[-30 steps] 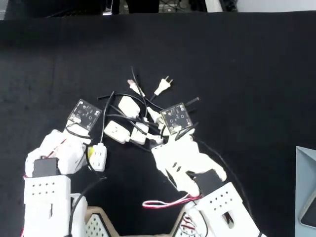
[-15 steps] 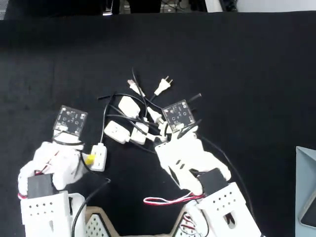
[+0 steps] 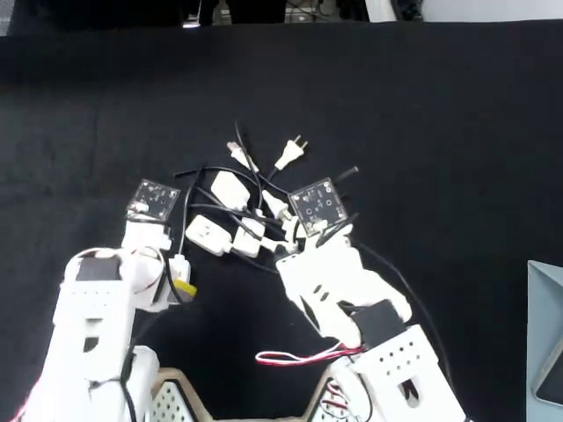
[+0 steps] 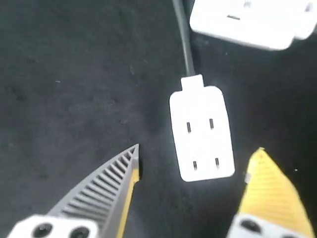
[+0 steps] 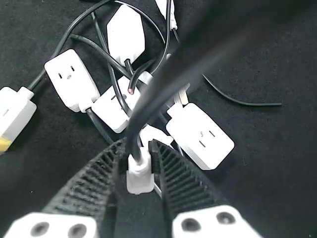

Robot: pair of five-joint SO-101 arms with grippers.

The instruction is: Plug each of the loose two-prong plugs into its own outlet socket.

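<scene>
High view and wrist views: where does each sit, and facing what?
High view: fixed overhead, looking down on the table; left arm and right arm at its near edge.
Left wrist view: on the left arm, looking down past the open left gripper at an outlet socket.
Right wrist view: on the right arm, looking past the right gripper, shut on a plug.
Shared: that outlet socket shows in all three.

It looks like a robotics lab bench: a table (image 3: 457, 114) draped in black cloth carries the left arm (image 3: 92, 325) and right arm (image 3: 369, 325) (white plastic shells, loose red-and-white wires (image 3: 290, 359)). Dark equipment (image 3: 255, 10) stands beyond the far edge.
</scene>
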